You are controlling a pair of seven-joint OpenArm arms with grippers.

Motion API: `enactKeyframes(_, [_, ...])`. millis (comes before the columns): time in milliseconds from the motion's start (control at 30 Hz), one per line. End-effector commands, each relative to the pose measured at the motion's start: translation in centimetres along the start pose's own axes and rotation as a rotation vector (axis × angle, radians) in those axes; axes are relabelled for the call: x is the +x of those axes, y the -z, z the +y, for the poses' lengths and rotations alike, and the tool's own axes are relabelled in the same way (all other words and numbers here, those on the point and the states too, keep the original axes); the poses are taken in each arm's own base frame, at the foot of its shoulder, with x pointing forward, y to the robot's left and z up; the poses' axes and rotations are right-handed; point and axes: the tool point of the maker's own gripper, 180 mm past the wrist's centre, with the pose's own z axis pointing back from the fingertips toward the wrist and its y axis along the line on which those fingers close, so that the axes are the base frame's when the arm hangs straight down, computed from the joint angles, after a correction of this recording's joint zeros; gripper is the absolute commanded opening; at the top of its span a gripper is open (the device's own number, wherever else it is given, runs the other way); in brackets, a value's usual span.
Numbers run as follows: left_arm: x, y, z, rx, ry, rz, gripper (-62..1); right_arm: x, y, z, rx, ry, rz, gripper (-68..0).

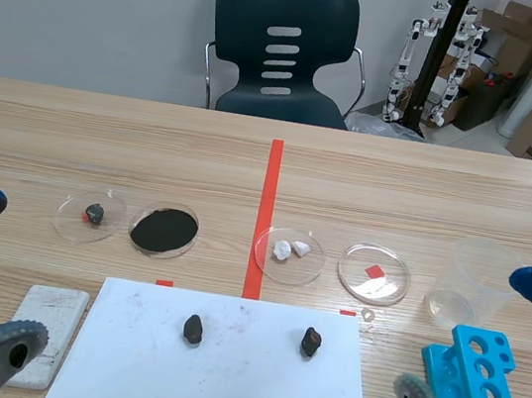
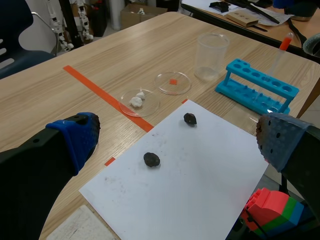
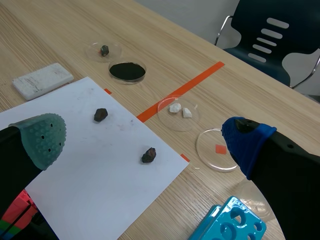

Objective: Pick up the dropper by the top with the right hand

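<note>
Nothing of the pick is done yet. The dropper [image 2: 282, 49] stands in the blue tube rack [image 1: 472, 385] at its outer end. It leans a little, with its orange-red bulb uppermost and nothing touching it (the left wrist view shows it best; in the scene view only a bit of its clear stem peeks out beside the rack).

The right claw [image 1: 476, 339] is released, its fingers spread wide with nothing between them. It hangs above the worktop [image 1: 426, 198] near the rack and the clear plastic cup [image 1: 480, 276], apart from the dropper. In its own wrist view only a corner of the rack shows under it and the dropper is out of sight. From that I judge the claw is not lined up on the bulb.

The left claw [image 2: 176, 137] is likewise released and empty, to the left of the white sheet [image 1: 220, 372] with its two dark lumps [image 1: 193, 328]. It has no part in this job.

As I read it, the whole task is left. The right claw has to be carried over the rack's outer end and lowered onto the bulb. It must then close on the top rather than the stem, and draw the dropper up out of its hole without dragging the rack along.
</note>
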Motion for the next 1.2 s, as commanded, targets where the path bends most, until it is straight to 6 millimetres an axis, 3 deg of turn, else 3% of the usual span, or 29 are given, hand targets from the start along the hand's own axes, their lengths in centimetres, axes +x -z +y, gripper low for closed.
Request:
enactKeyframes(0, [0.6,0.1,0.0,0.004,-0.002,-0.026,1.4,1.0,0.3,-0.2,-0.003,-0.002,-0.04,0.4])
enactKeyframes(867, [0.6,0.1,0.0,0.004,-0.002,-0.026,1.4,0.4,0.3,-0.1,0.004,-0.013,-0.008,0.4])
enactKeyframes(1167, [0.6,0.1,0.0,0.004,-0.002,-0.026,1.4,1.1,-1.0,-0.8,-0.048,-0.032,-0.042,0.4])
